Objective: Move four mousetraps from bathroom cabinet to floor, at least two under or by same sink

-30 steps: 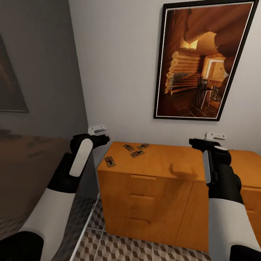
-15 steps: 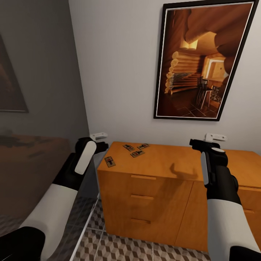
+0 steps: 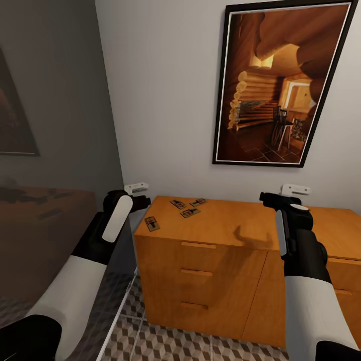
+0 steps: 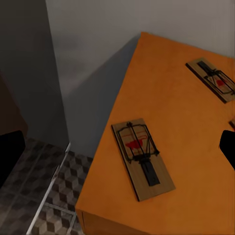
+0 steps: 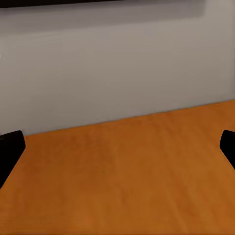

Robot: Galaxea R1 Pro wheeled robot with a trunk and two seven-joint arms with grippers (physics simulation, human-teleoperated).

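Note:
Several mousetraps lie on top of the orange-brown cabinet [image 3: 215,240] near its left end: one by the front left corner [image 3: 152,223] [image 4: 142,159], the others [image 3: 190,212] [image 4: 213,78] closer to the wall. My left gripper [image 3: 142,201] [image 4: 117,149] hovers open just off the cabinet's left corner, its camera looking down on the nearest trap. My right gripper [image 3: 267,197] [image 5: 117,144] is open over the bare middle of the cabinet top, holding nothing. The bathroom floor [image 3: 165,346] shows in front of the cabinet. The bathroom sink is out of view.
A glass panel [image 3: 118,301] stands at the cabinet's left side, beside my left arm. A large framed picture [image 3: 281,85] hangs on the wall above the cabinet. The cabinet's drawers [image 3: 198,273] are closed.
My left arm has dropped a little and edged right toward the cabinet's left corner. My right gripper has shifted slightly left. The traps have not moved.

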